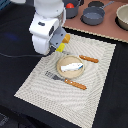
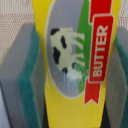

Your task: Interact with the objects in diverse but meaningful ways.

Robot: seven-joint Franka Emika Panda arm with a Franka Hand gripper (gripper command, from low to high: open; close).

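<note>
My gripper [image 1: 61, 45] is shut on the yellow butter box [image 1: 64, 40], holding it over the placemat just beyond the plate's rim. In the wrist view the box [image 2: 75, 60], with its red "BUTTER" banner and cow picture, sits clamped between the green finger pads [image 2: 27, 80]. The white-and-blue fish [image 1: 71, 65] lies on the tan plate [image 1: 62, 70]. The red tomato [image 1: 70, 6] sits at the back, in a grey pot beside the arm. The bread loaf is out of view.
A wooden-handled knife [image 1: 89, 58] and fork [image 1: 69, 82] flank the plate on the striped beige placemat [image 1: 50, 92]. Grey pots [image 1: 93, 15] and a tan bowl [image 1: 123, 17] stand on a brown board at the back right.
</note>
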